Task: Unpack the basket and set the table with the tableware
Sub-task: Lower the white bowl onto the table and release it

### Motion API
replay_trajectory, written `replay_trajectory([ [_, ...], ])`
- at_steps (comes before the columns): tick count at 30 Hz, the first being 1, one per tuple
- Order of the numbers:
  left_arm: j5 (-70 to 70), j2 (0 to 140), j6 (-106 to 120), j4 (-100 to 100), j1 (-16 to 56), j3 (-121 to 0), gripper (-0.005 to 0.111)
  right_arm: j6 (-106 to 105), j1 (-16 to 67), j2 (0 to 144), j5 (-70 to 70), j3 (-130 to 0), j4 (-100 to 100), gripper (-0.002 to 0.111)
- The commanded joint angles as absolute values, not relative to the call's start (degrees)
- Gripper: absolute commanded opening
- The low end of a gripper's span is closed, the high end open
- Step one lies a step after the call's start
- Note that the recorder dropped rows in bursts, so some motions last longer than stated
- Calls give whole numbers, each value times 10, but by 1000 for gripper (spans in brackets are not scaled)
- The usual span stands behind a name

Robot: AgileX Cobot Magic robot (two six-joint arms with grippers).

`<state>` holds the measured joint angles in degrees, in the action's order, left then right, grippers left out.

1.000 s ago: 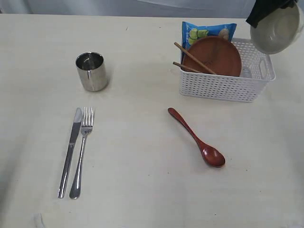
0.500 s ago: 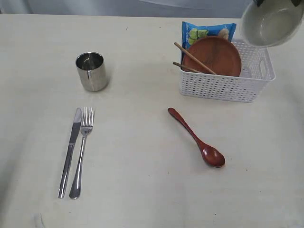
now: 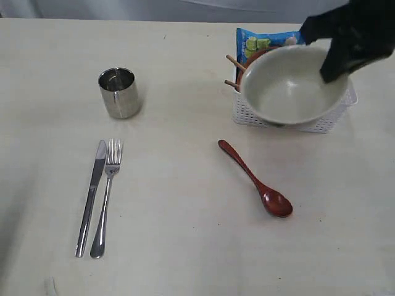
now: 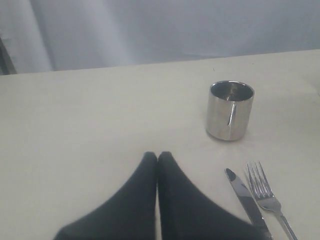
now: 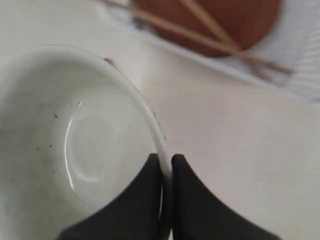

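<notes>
At left, the left gripper [image 4: 157, 158] has its jaws pressed together, empty, with the steel cup [image 3: 119, 92] beyond it. At far right, the right gripper [image 5: 166, 161] pinches the white bowl [image 3: 287, 86] by its rim, holding it tilted over the basket [image 3: 248, 115] on the table [image 3: 185, 240].

Bare worktop [image 3: 179, 203] runs down the middle between fork [image 3: 105, 197] and spoon [image 3: 250, 174], and along the near edge; passage is free there. On the left, cup [image 3: 119, 92] stands far, with knife [image 3: 91, 197] and fork side by side nearer. Far right is crowded: bowl [image 3: 287, 89], pinched at its rim by the right hand [image 3: 330, 71], hangs over basket [image 3: 245, 114], hiding most of it, the spoon slantwise just nearer.
</notes>
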<state>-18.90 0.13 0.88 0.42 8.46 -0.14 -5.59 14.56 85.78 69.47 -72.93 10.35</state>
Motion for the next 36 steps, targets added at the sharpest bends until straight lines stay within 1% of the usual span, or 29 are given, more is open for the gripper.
replay_trajectory([
  [1, -184, 0, 6, 4, 88, 0, 0, -104, 178, 816, 616, -623, 236, 0],
  [5, -184, 0, 6, 4, 88, 0, 0, -104, 275, 815, 538, -552, 242, 0],
  [9, -184, 0, 6, 4, 88, 0, 0, -101, 372, 843, 485, -532, 229, 0],
  [12, -184, 0, 6, 4, 88, 0, 0, -82, 409, 874, 440, -532, 229, 0],
  [15, -184, 0, 6, 4, 88, 0, 0, -78, 422, 909, 421, -532, 229, 0],
  [22, -184, 0, 6, 4, 88, 0, 0, -81, 422, 976, 416, -532, 225, 0],
  [29, -184, 0, 6, 4, 88, 0, 0, -84, 422, 989, 381, -532, 219, 0],
  [36, -184, 0, 6, 4, 88, 0, 0, -82, 422, 989, 391, -532, 194, 0],
])
